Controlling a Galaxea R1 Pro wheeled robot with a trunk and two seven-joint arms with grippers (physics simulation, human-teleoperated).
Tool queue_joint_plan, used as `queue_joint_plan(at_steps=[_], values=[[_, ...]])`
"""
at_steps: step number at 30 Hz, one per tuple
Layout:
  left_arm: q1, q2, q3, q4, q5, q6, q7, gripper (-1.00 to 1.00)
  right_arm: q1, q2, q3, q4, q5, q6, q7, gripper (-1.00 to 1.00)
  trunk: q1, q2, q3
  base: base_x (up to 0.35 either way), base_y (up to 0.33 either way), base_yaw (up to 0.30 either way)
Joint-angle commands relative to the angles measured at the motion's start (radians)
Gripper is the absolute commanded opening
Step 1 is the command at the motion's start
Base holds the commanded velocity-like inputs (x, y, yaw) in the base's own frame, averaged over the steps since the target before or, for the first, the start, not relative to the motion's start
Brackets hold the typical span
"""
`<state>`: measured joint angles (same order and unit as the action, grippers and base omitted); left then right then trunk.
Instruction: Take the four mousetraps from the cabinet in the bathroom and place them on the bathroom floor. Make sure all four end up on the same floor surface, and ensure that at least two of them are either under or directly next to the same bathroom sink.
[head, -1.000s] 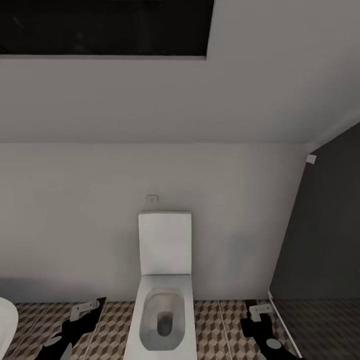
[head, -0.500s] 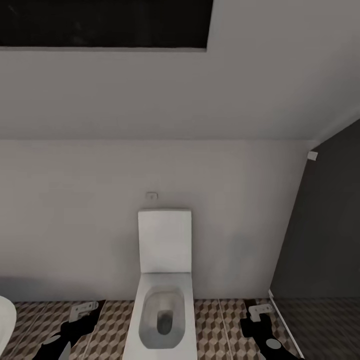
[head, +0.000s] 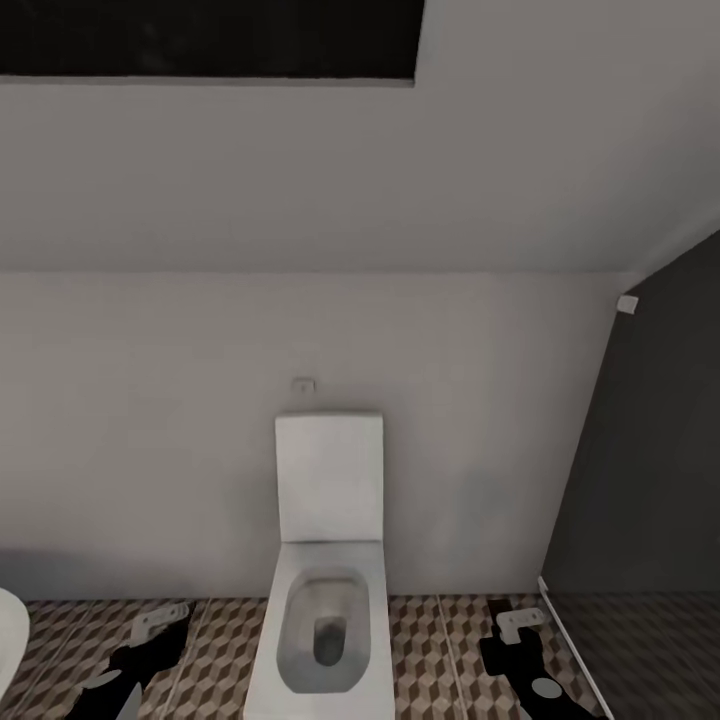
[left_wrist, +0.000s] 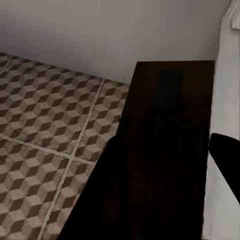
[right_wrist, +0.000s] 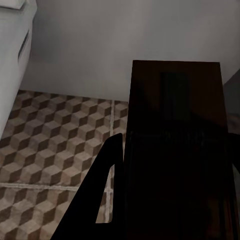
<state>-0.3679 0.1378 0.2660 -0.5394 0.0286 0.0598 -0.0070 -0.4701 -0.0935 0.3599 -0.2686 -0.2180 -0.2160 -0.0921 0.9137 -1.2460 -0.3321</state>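
Note:
In the left wrist view a dark brown mousetrap (left_wrist: 170, 100) sits flat between the black fingers of my left gripper (left_wrist: 165, 145), which is shut on it above the bathroom floor (left_wrist: 45, 125). My right gripper (right_wrist: 175, 145) is likewise shut on a second mousetrap (right_wrist: 175, 90) over the cube-patterned tiles (right_wrist: 50, 135). In the head view the left gripper (head: 150, 640) and the right gripper (head: 515, 640) hang low on either side of the toilet. The cabinet is out of view, and the edge of the bathroom sink shows at the far left.
A white toilet (head: 325, 600) stands straight ahead against the pale wall, between the two arms. A dark grey wall (head: 650, 480) closes the right side. A white rounded edge (head: 8, 640) shows at the far left. Patterned floor (head: 430, 650) lies beside the toilet.
The whole head picture has drifted upward a little, so the camera has moved. The left gripper sits lower in that view than before. The right gripper holds its place.

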Motion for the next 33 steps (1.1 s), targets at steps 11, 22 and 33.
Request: queue_joint_plan(at_steps=[11, 22, 33], values=[[-0.001, -0.009, -0.001, -0.002, 0.007, 0.006, 0.076, -1.00, -0.001, 0.000, 0.010, 0.000, -0.010, -0.004, -0.001, -1.00, 0.042, -0.078, -0.036, 0.000, 0.000, 0.000], [0.000, -0.010, -0.001, -0.001, 0.006, -0.024, 0.077, -1.00, -0.001, 0.000, 0.011, 0.001, -0.009, -0.006, -0.001, -1.00, 0.084, -0.155, -0.070, 0.000, 0.000, 0.000], [0.000, -0.009, -0.001, -0.001, 0.006, -0.026, 0.078, -1.00, -0.001, 0.000, 0.011, 0.001, -0.009, -0.007, -0.001, -1.00, 0.127, -0.232, -0.105, 0.000, 0.000, 0.000]])
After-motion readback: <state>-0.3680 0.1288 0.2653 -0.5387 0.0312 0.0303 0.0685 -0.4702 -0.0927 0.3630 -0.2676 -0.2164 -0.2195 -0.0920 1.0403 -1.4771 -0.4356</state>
